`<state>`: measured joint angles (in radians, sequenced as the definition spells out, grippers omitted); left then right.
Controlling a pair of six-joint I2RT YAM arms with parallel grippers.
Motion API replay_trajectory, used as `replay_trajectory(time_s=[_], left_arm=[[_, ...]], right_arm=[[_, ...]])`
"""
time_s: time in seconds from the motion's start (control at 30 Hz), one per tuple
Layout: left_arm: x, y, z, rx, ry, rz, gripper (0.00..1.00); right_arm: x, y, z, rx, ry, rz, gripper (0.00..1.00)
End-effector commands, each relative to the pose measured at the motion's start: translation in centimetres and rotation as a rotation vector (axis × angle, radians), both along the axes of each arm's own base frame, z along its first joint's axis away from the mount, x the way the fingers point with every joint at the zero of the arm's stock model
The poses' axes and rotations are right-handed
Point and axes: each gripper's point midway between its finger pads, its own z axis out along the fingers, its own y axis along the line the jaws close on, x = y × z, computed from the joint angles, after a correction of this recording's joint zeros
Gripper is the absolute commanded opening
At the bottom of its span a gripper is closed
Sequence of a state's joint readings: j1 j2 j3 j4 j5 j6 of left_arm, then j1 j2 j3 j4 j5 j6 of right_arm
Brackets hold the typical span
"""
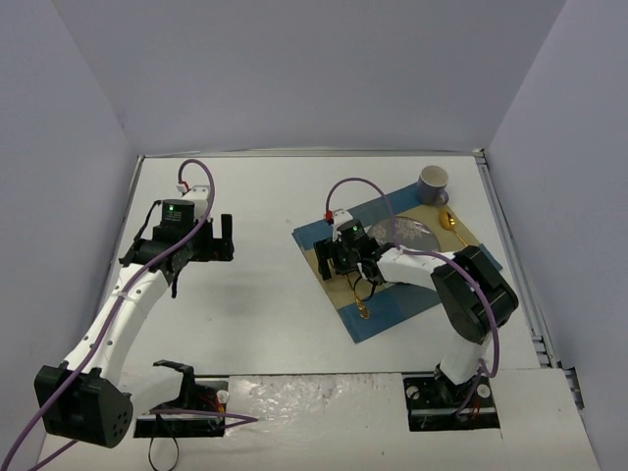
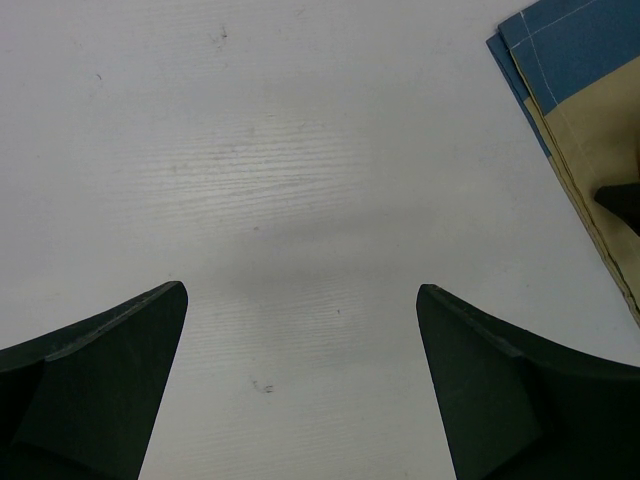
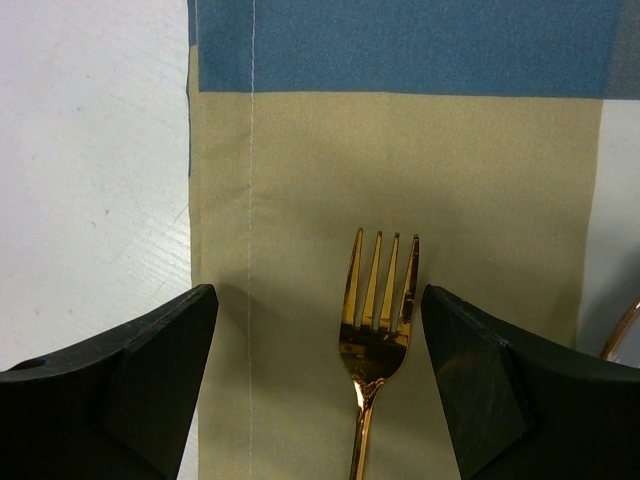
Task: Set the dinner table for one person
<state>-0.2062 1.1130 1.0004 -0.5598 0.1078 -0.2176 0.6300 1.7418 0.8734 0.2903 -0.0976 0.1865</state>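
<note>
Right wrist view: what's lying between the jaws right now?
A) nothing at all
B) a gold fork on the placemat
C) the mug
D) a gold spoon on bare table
B: a gold fork lies on the beige band of the placemat, tines pointing away, with a gap to each jaw of the open right gripper.

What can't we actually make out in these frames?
Top external: plate partly covered by the right arm; mug contents too small to tell.
Right wrist: fork handle cut off by bottom edge; gold curve at right edge unidentifiable.
Left wrist: dark shape by the placemat, cut off by right edge.
</note>
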Motion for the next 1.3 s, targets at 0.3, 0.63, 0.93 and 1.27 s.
replay_trajectory(time_s=[0.3, 0.63, 0.93, 1.27], left_arm=[[1.2, 0.1, 1.6, -0.021, -0.065, 0.016, 0.97], [1.2, 0.1, 1.6, -0.023, -0.065, 0.015, 0.97], [1.2, 0.1, 1.6, -0.027, -0.065, 0.015, 0.97], [1.2, 0.1, 1.7, -0.028, -0.068, 0.015, 0.97]], right_arm=[[0.2, 2.2, 1.4, 0.053, -0.038, 0.045, 0.79], [-0.1, 2.6, 1.2, 0.044, -0.034, 0.064, 0.79], [-0.2, 2.9, 1.2, 0.040, -0.034, 0.078, 0.80], [1.4, 2.0, 5.4, 0.026, -0.157, 0.032, 0.80]])
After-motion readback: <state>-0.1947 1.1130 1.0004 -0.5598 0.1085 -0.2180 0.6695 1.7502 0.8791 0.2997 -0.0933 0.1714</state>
